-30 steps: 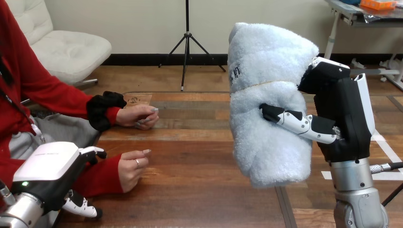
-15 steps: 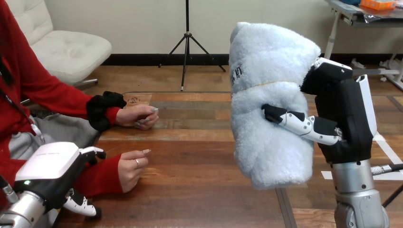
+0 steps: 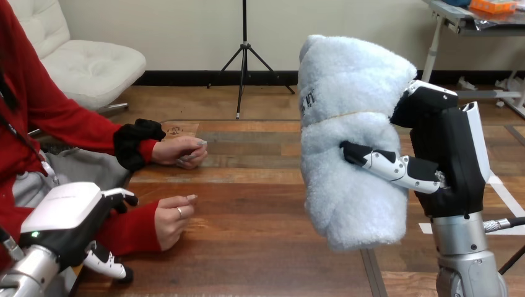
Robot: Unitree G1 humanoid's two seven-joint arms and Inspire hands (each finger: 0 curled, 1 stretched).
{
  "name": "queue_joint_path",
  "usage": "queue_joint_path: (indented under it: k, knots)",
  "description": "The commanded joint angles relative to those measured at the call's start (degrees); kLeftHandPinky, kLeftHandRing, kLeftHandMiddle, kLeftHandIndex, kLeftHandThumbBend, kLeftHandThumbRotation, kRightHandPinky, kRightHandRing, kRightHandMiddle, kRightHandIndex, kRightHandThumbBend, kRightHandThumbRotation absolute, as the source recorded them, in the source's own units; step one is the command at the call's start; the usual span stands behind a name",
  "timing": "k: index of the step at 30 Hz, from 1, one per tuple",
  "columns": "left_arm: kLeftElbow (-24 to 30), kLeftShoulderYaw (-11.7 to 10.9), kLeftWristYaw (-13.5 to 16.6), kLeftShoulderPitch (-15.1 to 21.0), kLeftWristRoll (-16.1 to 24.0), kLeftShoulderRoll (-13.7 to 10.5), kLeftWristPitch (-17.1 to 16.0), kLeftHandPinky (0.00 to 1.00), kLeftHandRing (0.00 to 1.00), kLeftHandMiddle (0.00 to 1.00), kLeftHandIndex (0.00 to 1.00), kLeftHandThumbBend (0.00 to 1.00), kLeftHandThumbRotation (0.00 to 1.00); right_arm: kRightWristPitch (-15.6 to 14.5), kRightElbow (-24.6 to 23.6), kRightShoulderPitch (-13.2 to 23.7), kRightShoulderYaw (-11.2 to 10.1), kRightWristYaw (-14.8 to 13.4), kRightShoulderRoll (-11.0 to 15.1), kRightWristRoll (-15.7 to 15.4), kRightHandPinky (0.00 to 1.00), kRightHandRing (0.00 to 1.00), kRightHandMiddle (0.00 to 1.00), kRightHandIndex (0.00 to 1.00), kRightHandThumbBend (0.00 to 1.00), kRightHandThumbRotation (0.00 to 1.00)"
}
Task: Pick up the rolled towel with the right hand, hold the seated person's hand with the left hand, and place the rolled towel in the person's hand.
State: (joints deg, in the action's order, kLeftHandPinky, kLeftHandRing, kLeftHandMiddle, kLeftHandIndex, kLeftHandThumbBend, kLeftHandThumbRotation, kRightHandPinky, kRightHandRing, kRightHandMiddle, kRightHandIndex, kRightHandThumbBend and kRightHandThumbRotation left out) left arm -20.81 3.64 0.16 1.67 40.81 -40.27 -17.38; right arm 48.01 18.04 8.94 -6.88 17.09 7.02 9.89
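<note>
Wooden table (image 3: pixel 247 260): right hand (image 3: pixel 451 162), fingers wrapped round rolled towel (image 3: pixel 347 142), raised at right. Left hand (image 3: pixel 62 216), fingers relaxed open, near person's near hand (image 3: pixel 172 218).

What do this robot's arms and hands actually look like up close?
Each robot hand is black with a white shell on its back: the right robot hand and the left robot hand. Their fingers are jointed, black and white. The forearms are silver cylinders.

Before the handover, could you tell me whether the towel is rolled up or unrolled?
Rolled: the towel is a thick, near-upright bundle, with the right hand curling its thumb and fingers round its middle.
</note>
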Motion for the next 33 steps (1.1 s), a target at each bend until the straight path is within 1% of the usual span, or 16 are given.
queue_joint_path:
  k: [1,5,9,14,17,20,23,29,33]
  knots:
    - [-4.49,2.61,1.41,3.60,-0.13,0.49,-1.31,0.62,0.66,0.71,0.74,1.00,0.04,1.88,-2.86,1.79,-0.17,-0.49,0.38,0.11,0.16,0.22,0.30,0.31,0.67,0.00]
    - [-5.98,3.05,1.80,4.36,0.01,0.61,-1.84,0.61,0.64,0.69,0.73,1.00,0.03,2.04,-2.91,1.64,-0.15,-0.36,0.57,0.11,0.16,0.22,0.30,0.31,0.67,0.00]
    - [-7.83,3.73,2.49,5.42,0.30,0.79,-2.24,0.61,0.64,0.69,0.72,1.00,0.03,1.53,-3.47,1.34,-0.13,-0.39,0.61,0.23,0.16,0.22,0.31,0.31,0.68,0.00]
    - [-9.71,4.67,3.62,6.43,0.42,0.82,-2.87,0.62,0.65,0.70,0.72,1.00,0.03,1.49,-3.68,1.08,-0.16,-0.35,0.70,0.23,0.16,0.23,0.31,0.32,0.68,0.00]
    - [-10.83,5.28,4.05,7.09,0.68,0.94,-2.66,0.62,0.66,0.71,0.73,1.00,0.04,1.52,-3.78,0.93,-0.14,-0.23,0.74,0.44,0.16,0.23,0.31,0.32,0.68,0.00]
    - [-11.99,5.58,4.60,7.69,0.53,1.31,-2.56,0.64,0.68,0.73,0.75,1.00,0.05,1.32,-4.01,0.77,0.07,0.35,0.83,1.32,0.16,0.23,0.31,0.32,0.68,0.00]
    - [-12.67,6.07,5.29,8.19,0.66,1.36,-2.66,0.65,0.69,0.74,0.76,1.00,0.06,1.32,-4.11,0.64,0.00,0.40,0.87,1.35,0.16,0.23,0.31,0.32,0.68,0.00]
    - [-13.73,7.32,6.10,9.20,1.23,1.50,-1.68,0.68,0.72,0.77,0.78,1.00,0.08,1.07,-4.41,0.42,-0.01,0.93,0.86,2.11,0.16,0.22,0.31,0.32,0.68,0.00]
    - [-14.94,8.29,7.61,9.98,1.93,1.52,-2.03,0.69,0.73,0.78,0.79,1.00,0.09,0.55,-5.00,0.22,0.09,1.22,0.78,2.76,0.16,0.23,0.31,0.32,0.69,0.00]
